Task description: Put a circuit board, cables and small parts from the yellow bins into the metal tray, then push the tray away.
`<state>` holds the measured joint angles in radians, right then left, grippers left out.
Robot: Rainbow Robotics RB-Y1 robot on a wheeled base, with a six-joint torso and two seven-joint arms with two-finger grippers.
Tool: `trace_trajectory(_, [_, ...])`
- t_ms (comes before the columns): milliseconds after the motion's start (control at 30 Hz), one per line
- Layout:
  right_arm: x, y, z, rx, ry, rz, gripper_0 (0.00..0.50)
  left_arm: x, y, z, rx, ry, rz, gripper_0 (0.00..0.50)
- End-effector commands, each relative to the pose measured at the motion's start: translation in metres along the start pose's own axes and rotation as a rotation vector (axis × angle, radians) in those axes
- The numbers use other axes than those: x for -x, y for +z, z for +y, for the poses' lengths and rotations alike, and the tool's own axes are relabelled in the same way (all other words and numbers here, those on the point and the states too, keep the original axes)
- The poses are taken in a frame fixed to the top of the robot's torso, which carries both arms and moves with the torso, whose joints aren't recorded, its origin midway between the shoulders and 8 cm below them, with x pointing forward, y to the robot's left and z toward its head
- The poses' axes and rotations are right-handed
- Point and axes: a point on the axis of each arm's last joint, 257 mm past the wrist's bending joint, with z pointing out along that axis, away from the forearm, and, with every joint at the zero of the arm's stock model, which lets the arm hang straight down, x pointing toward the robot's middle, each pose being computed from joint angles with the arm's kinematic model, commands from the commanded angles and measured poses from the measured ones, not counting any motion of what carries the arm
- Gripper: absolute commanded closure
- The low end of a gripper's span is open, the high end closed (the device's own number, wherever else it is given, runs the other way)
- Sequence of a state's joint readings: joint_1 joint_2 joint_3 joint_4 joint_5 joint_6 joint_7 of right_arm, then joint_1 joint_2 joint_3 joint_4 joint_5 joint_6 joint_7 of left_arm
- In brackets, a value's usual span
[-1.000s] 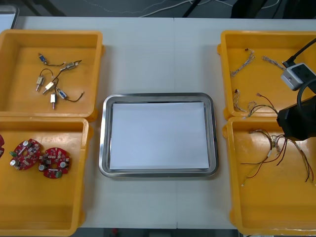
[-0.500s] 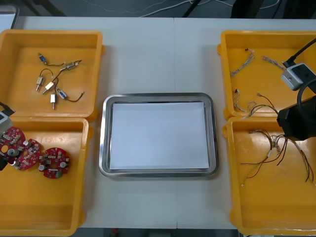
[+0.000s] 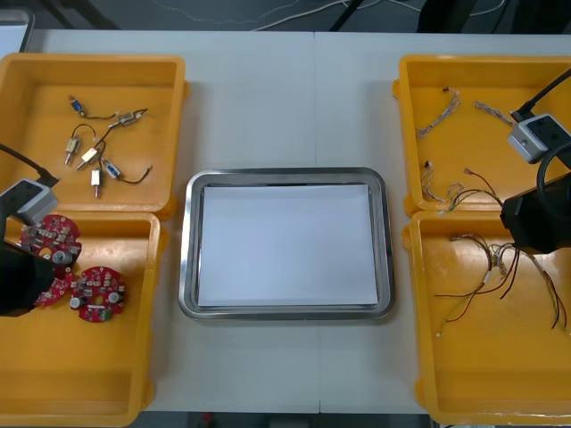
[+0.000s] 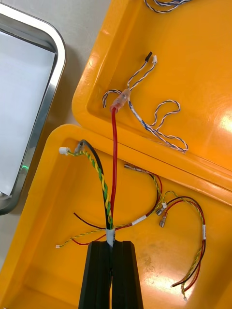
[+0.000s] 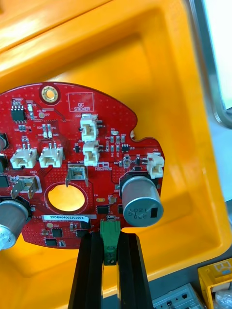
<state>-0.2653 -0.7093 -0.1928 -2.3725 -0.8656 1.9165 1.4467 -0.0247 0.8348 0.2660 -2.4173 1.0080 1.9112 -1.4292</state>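
1. Two grippers are each closed on something, and the wrist views tell you so. In the front view the fingertips sit under dark arm bodies, the left arm at the frame's left edge, the right arm at its right edge.
2. In the left wrist view, the left gripper [image 5: 110, 247] pinches a green terminal block [image 5: 110, 237] on the rim of a round red circuit board [image 5: 82, 159]. The fingers stand apart by the block's width.
3. The front view places that board for you: left edge of the frame, at the far end of the lower-left yellow bin [image 3: 89, 383], against the arm. A second board [image 3: 98, 294] lies just to its right.
4. Up close, the held board is matte red with a notched outline, a round centre hole [image 5: 67, 198], white plastic sockets [image 5: 89, 129], a silver can-shaped part [image 5: 141, 205] and a white printed label.
5. In the right wrist view, the right gripper [image 4: 111, 247] is pressed almost together on a thin cable bundle [image 4: 108, 193], gripping at its white sleeve [image 4: 110, 235]. The bundle is a glossy red wire, a yellow-green twist and a black wire.
6. That red wire crosses the wall between the two right-hand bins to a clear connector [image 4: 121, 102], which is above a blue and white twisted cable [image 4: 140, 120].
7. The front view puts the metal tray [image 3: 192, 250] at centre frame, with a shiny rounded rim and a white inside. Small metal parts [image 3: 94, 156] with thin dark leads lie in the upper-left bin [image 3: 152, 107].
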Motion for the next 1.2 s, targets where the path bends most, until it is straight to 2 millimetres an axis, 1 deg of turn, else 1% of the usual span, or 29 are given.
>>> trace_trajectory(33, [0.01, -0.013, -0.014, -0.043, -0.024, -0.027, 0.5, 0.018, -0.009, -0.008, 0.056, -0.111, -0.029, 0.5])
trace_trajectory(300, [0.01, -0.013, -0.014, -0.043, -0.024, -0.027, 0.5, 0.031, -0.003, -0.029, 0.049, -0.156, -0.036, 0.5])
trace_trajectory(400, [0.01, -0.013, -0.014, -0.043, -0.024, -0.027, 0.5, 0.038, -0.001, -0.042, 0.038, -0.179, -0.038, 0.5])
trace_trajectory(700, [0.01, -0.013, -0.014, -0.043, -0.024, -0.027, 0.5, 0.055, 0.006, -0.072, 0.038, -0.234, -0.042, 0.5])
trace_trajectory(1033, [0.01, -0.013, -0.014, -0.043, -0.024, -0.027, 0.5, 0.062, 0.011, -0.096, 0.037, -0.288, -0.035, 0.5])
trace_trajectory(1200, [0.01, -0.013, -0.014, -0.043, -0.024, -0.027, 0.5, 0.066, 0.014, -0.114, 0.032, -0.31, -0.028, 0.5])
